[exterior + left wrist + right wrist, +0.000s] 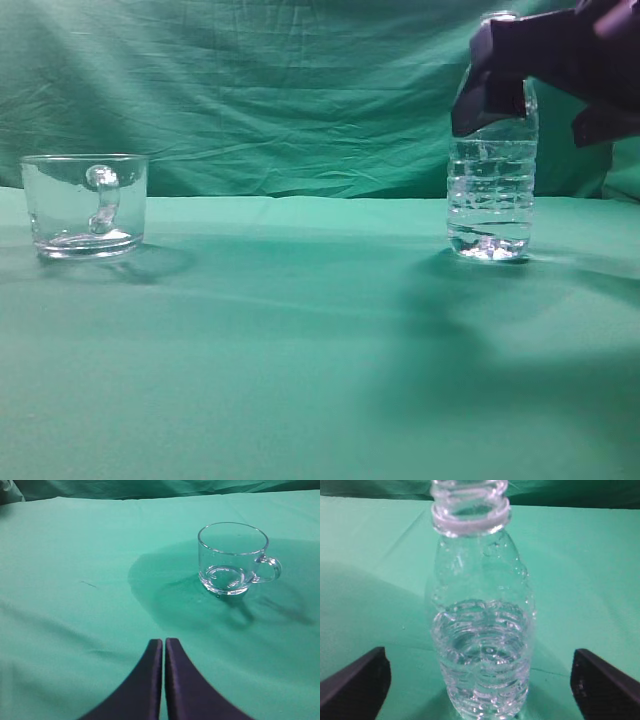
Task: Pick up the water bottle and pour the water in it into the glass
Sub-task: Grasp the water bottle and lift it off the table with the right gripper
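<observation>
Right claw [480,680] spread wide, dark fingers [355,682] at the low left and low right corners of the wrist view, the bottle [480,630] standing between them with clear gaps both sides, nothing gripped. Exterior view: right claw [525,85] hangs at the top right around the bottle's upper part, hiding its shoulder and most of its neck. Left claw [164,677] pressed shut, two dark fingers [145,685] meeting along a thin seam at the bottom middle of its wrist view, holding nothing, above bare cloth, well short of the mug. Green cloth [300,360] covers the table and hangs wrinkled as a backdrop behind. Bottle [490,190] upright on the cloth, right side, clear ribbed plastic, no cap on the pale threaded neck [470,510]. Water [480,655] fills roughly the lower half of the bottle, clear, droplets on the inner wall above the waterline. Mug [85,205] upright on the far left, well apart from the bottle, short clear glass with thick base, looks empty. Mug [232,560] in the left wrist view sits up and right of the shut fingers, loop handle [270,570] pointing right.
</observation>
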